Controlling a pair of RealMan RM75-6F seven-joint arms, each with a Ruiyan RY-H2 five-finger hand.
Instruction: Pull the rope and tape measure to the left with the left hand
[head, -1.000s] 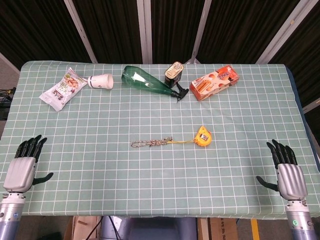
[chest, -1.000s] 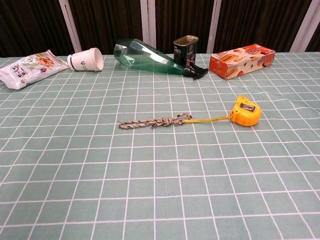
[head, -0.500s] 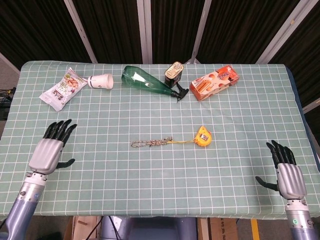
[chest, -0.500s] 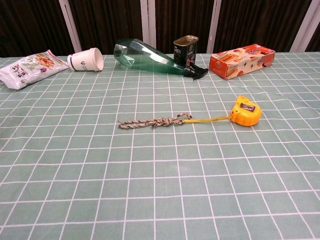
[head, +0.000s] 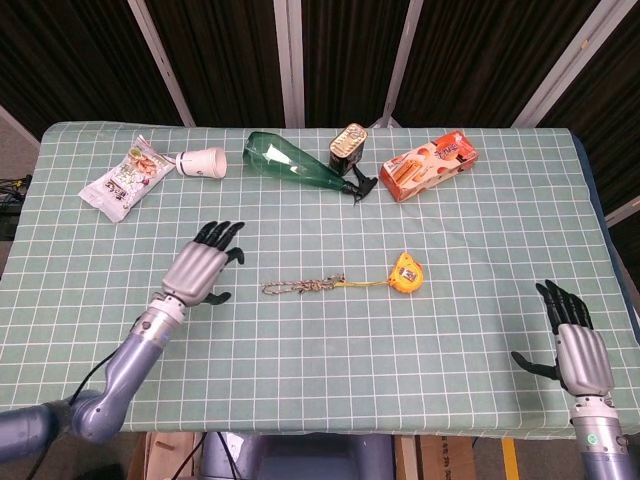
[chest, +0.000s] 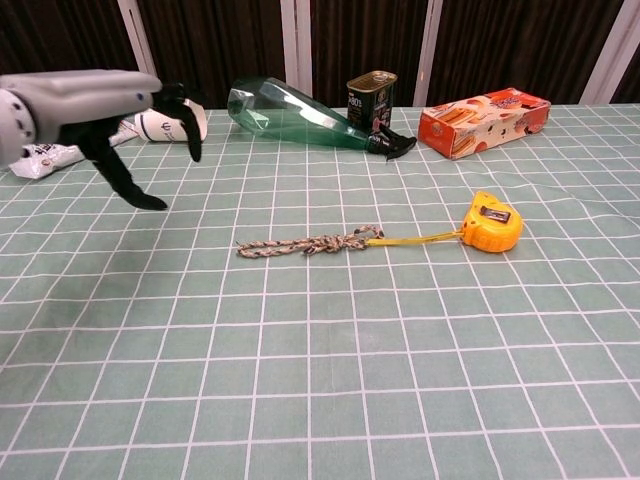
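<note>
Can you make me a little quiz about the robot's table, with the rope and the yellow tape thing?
1. True or false: the left hand already holds the rope.
2. What is the rope tied to? A) paper cup B) tape measure C) green bottle
3. Fill in: the green bottle is ____ on the table.

Key: 1 false, the hand is open, left of the rope and apart from it. 2 B, the tape measure. 3 lying.

A braided, rough-looking rope (head: 304, 286) and glossy yellow plastic tape measure (head: 406, 272) are seen on matt checked cloth (head: 300, 340); farther off, a clear green plastic bottle (head: 293, 162) is seen.
</note>
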